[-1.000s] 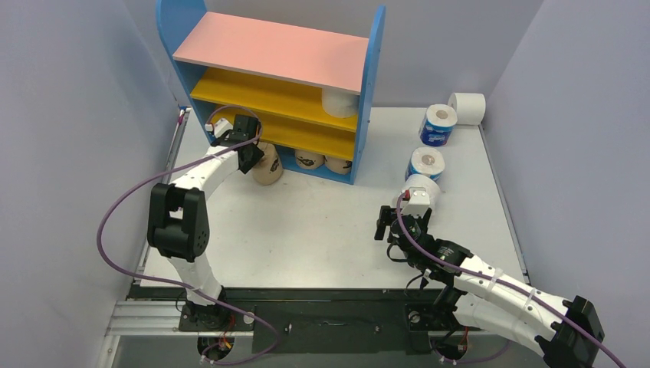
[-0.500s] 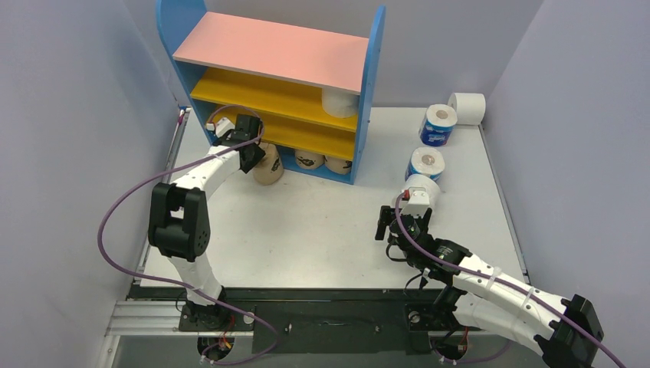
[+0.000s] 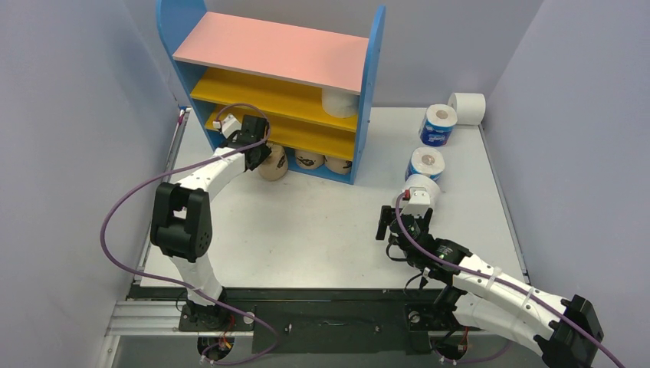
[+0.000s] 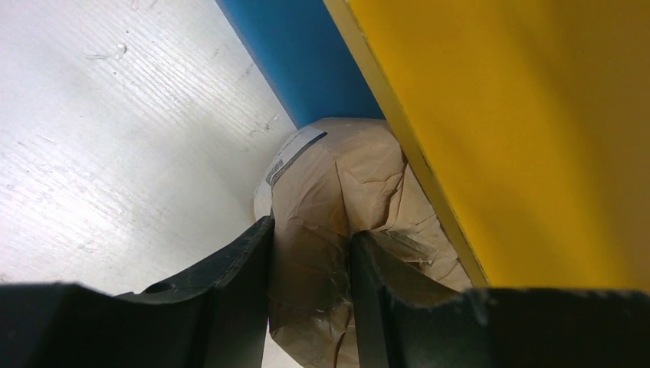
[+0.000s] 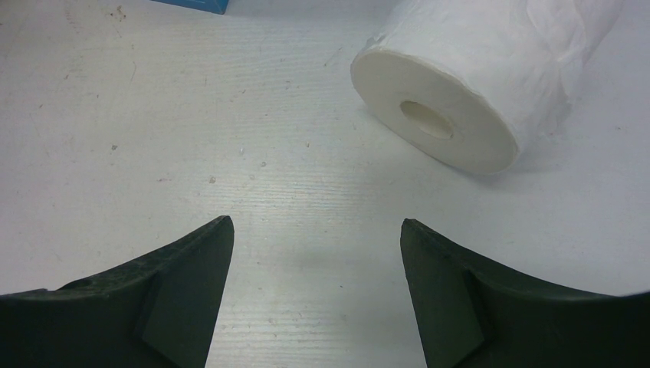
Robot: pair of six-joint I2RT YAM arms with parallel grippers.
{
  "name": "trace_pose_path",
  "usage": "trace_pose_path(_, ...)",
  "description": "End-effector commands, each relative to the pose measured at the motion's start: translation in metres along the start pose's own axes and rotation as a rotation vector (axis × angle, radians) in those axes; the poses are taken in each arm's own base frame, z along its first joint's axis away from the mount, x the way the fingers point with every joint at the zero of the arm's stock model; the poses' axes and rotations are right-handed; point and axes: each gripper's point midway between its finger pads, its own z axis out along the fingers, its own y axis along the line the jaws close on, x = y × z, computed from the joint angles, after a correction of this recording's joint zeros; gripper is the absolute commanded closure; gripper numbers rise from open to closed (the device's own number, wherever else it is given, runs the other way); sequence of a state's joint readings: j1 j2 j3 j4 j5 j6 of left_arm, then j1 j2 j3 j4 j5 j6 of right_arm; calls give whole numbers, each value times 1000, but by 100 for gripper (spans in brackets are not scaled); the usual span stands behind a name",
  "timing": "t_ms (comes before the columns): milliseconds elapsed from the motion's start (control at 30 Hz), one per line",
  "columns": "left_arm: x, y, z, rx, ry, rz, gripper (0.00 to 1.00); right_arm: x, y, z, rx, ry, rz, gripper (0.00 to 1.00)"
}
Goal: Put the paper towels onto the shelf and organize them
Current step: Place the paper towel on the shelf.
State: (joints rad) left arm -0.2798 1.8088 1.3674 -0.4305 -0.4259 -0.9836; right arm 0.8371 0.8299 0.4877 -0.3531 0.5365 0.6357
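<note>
Tan roll (image 4: 322,199): pinched between the narrowed left jaws at the left mouth of the shelf's (image 3: 268,46) bottom tier, just under the lower yellow board (image 4: 536,115), with two more tan rolls (image 3: 309,159) inside to its right. White roll (image 5: 452,100): lies on its side on the table (image 5: 192,115), ahead-right of the wide, empty right jaws, core facing them.

yellow shelf (image 4: 536,115) close over tan roll (image 4: 337,192)

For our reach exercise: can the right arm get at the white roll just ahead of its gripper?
Probably yes: the right gripper is open, with only bare table before the white roll.
</note>
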Motion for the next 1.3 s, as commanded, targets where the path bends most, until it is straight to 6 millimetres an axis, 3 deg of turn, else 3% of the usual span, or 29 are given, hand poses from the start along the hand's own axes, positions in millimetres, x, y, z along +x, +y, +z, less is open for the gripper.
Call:
trace_pose_path(0,-35,-44,-23,156,-118,-83,66,-17,0,0,22,-41,12,25)
trace_pose_path(333,-28,-49,-12,163,-119,-72,60,-15,-2,1,28,-36,10,25)
trace_pose_path(667,-24,-46,-13,173,-111,-62,32,-14,-2,1,28,-35,8,25)
trace_pose_path(967,-29,-39,-29,189,-115,-61,25,-15,-2,0,22,-37,13,25)
trace_pose_path(1267,-48,-31,-70,235,-142,-55,12,-16,-1,-1,13,-47,21,25)
